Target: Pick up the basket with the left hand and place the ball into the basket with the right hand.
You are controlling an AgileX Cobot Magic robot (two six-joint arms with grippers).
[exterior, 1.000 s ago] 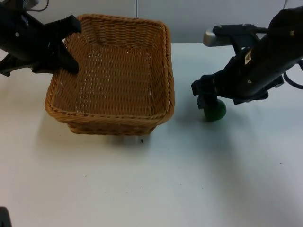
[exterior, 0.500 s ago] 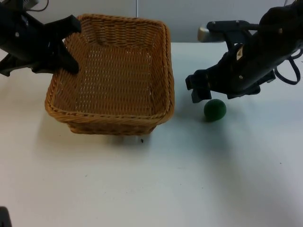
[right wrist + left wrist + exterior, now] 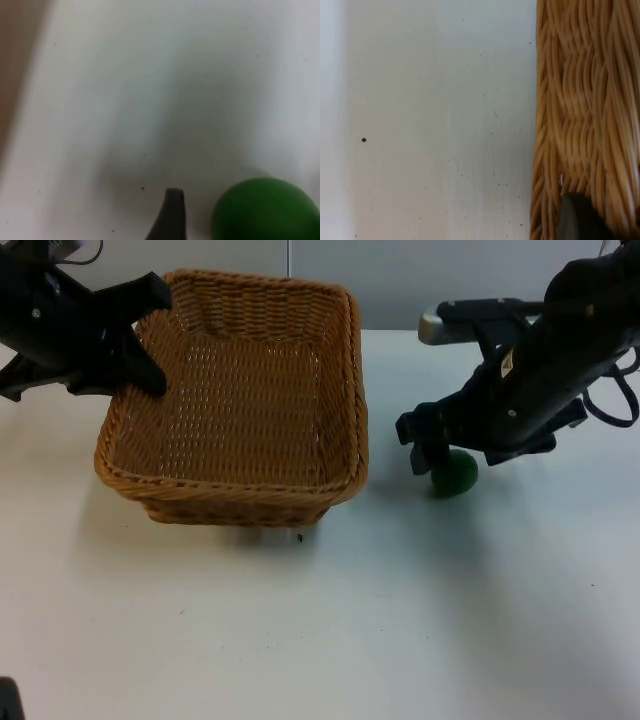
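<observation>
Left gripper (image 3: 140, 335) pinches the woven wicker basket (image 3: 240, 400)'s far-left rim. Right gripper (image 3: 432, 452) hovers beside the small green ball (image 3: 455, 472), jaws probably spread; next it must straddle it.

i see a white table top (image 3: 330, 620) running back to a grey partition wall (image 3: 420, 280), where a thin dark vertical seam (image 3: 288, 258) splits the wall. the table surface is matte, flecked with small dark specks (image 3: 363, 140), under soft, even light with faint shadows.
</observation>
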